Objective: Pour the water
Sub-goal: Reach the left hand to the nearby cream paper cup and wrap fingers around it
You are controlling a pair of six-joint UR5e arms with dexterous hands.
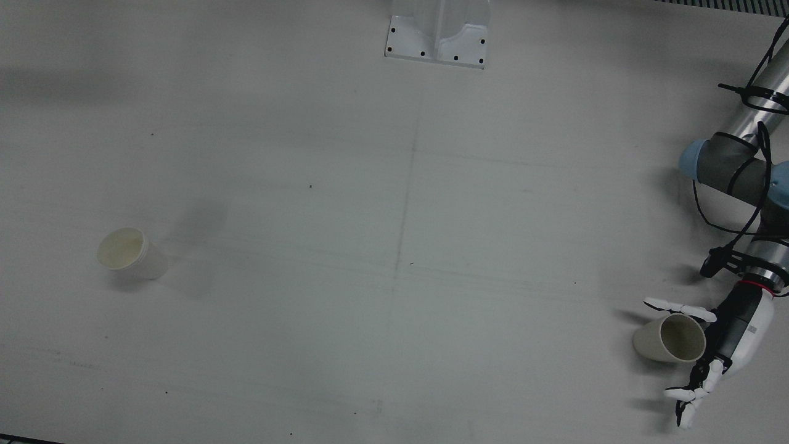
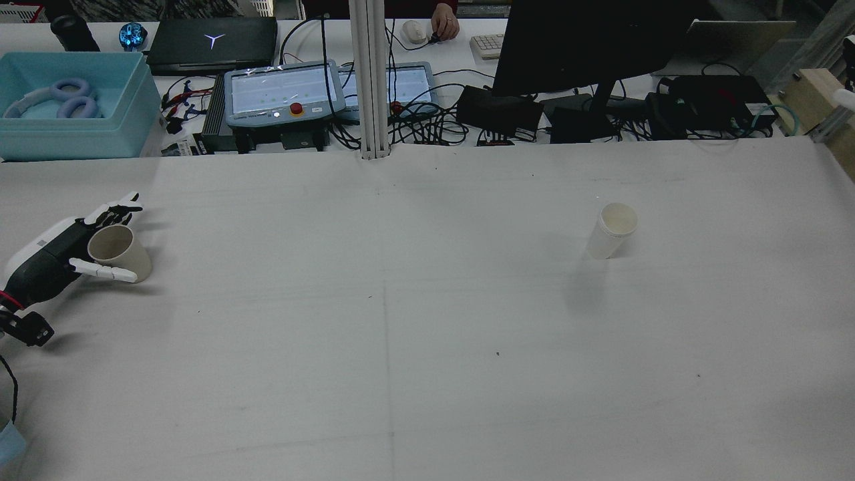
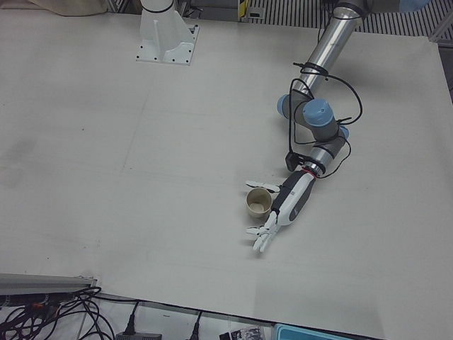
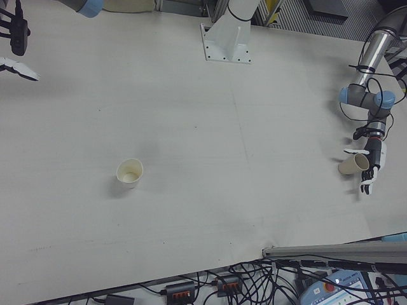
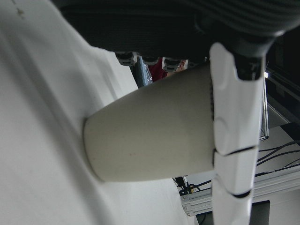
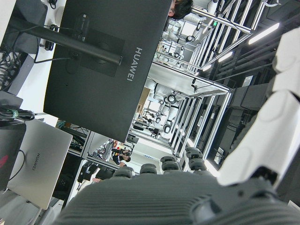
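A beige paper cup (image 1: 669,339) (image 2: 120,252) (image 3: 258,204) stands on the white table on the left arm's side. My left hand (image 1: 733,339) (image 2: 47,260) (image 3: 290,202) is low beside it, open, with the cup between its spread fingers and the palm close to the cup's wall. In the left hand view one white finger (image 5: 234,126) lies across the cup (image 5: 150,136) near its rim. A white paper cup (image 1: 129,253) (image 2: 611,230) (image 4: 130,173) stands alone on the other half. My right hand (image 4: 16,63) shows only at a frame edge, raised and holding nothing.
A white arm pedestal (image 1: 437,37) is bolted at the table's robot side. Beyond the far edge sit a black monitor (image 2: 588,40), teach pendants (image 2: 284,93), a teal box (image 2: 73,107) and cables. A person's hand (image 2: 444,23) rests by a mouse there.
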